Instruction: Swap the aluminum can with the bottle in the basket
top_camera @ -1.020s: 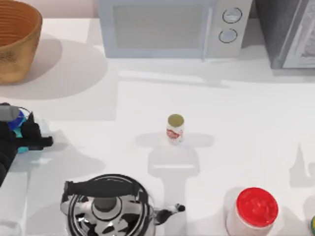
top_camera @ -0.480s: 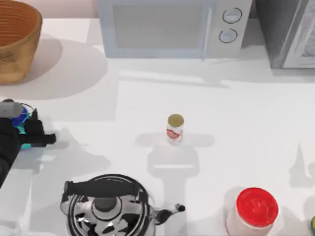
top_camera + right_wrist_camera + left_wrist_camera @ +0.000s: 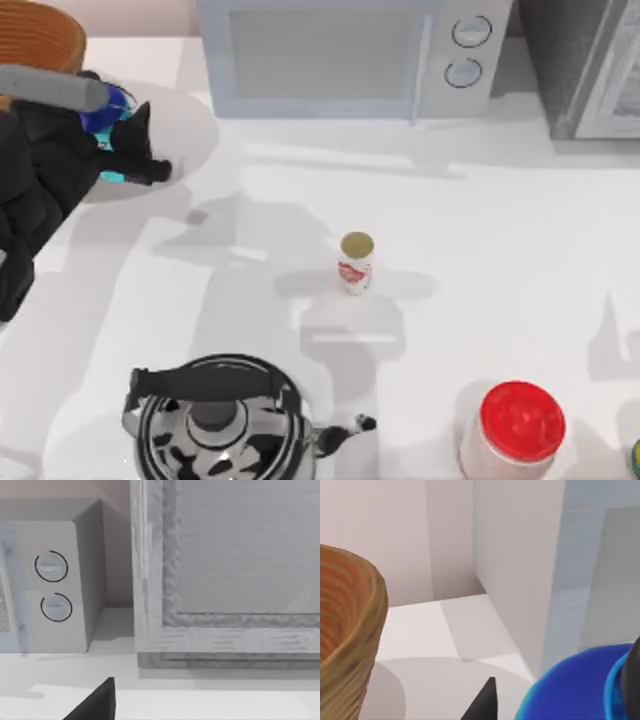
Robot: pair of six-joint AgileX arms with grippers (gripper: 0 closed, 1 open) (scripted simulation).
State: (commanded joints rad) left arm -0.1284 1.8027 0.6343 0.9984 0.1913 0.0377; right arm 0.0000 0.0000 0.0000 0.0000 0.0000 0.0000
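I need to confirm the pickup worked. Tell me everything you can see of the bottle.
The bottle is teal-blue and translucent-looking with a dark blue cap, mostly hidden by the left claw, which is shut on it. It sits high at the table's left, beside the basket. The left wrist view shows its rounded blue body close up.

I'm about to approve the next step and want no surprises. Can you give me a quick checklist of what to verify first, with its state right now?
1. Bottle held in left gripper: ok, the gripper is shut on it.
2. Bottle out of the basket: ok, it sits beside the rim, above the table.
3. Aluminum can upright and untouched at mid-table: ok.
4. Kettle and red-lidded jar away from the can: ok.
5. Right gripper open or shut: cannot tell.
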